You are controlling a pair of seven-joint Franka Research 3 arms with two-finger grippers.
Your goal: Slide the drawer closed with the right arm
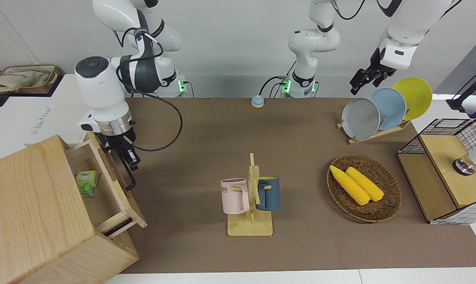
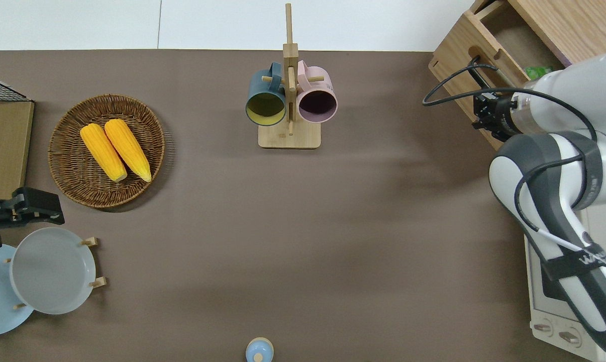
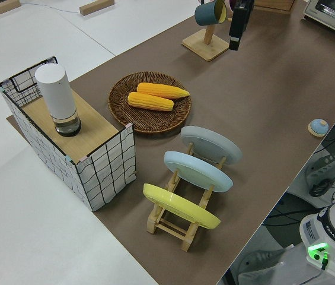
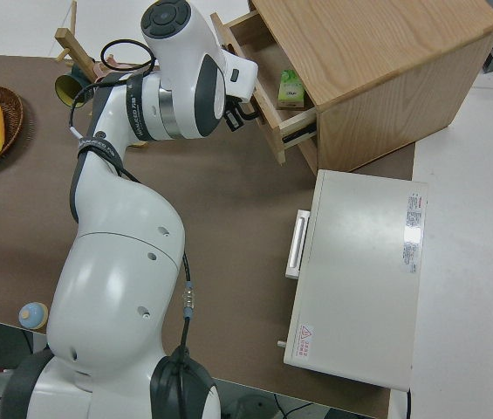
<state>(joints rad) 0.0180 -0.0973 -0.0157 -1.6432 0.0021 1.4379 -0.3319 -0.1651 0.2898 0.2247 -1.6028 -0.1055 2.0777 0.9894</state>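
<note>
The right arm's fingers [image 1: 129, 157] sit at the drawer [image 1: 104, 185] handle [image 1: 128, 173]; I cannot tell their state. At the counter's [image 2: 283, 226] one-o'clock corner overhead, it stands partly open, green carton [image 1: 86, 183] showing. The left arm is parked.

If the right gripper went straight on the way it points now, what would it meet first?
The right gripper points downward at the drawer front, by its black bar handle. Going straight on, it would probably meet that handle or the front panel first, though depth is unclear.
</note>
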